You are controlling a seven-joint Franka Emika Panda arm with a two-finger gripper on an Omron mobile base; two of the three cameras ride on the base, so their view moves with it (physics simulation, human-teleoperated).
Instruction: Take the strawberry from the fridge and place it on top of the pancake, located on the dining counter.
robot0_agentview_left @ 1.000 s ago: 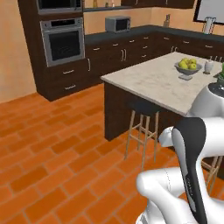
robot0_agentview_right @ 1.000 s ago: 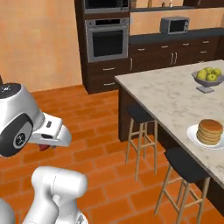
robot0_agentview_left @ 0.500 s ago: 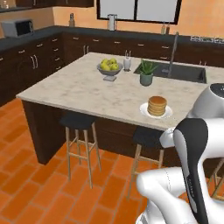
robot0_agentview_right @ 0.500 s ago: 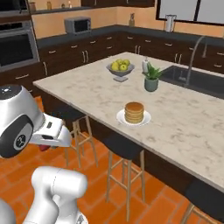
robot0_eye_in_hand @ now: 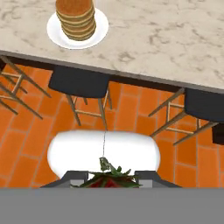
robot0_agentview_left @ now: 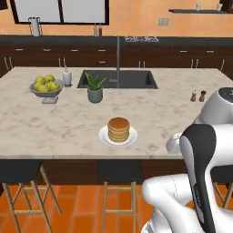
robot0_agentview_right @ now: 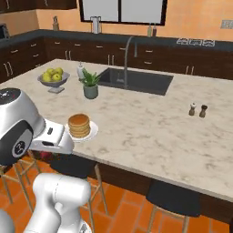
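One strawberry (robot0_eye_in_hand: 109, 177) is sitting clenched in my end effector (robot0_eye_in_hand: 109, 180), hanging over the floor just short of the bench (robot0_eye_in_hand: 175, 39) edge; the pancake (robot0_eye_in_hand: 75, 17) is resting, seemingly untouched, on its plate (robot0_eye_in_hand: 98, 30).

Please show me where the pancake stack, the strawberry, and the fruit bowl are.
pancake stack (robot0_agentview_left: 119, 129), left base view, side of the stack.
strawberry (robot0_eye_in_hand: 108, 178), hand view, its green leafy top.
fruit bowl (robot0_agentview_left: 46, 89), left base view, front of the rim.

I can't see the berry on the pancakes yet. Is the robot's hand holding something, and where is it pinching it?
Yes. The hand is shut on the strawberry, pinching its red sides, with the green leafy top poking out.
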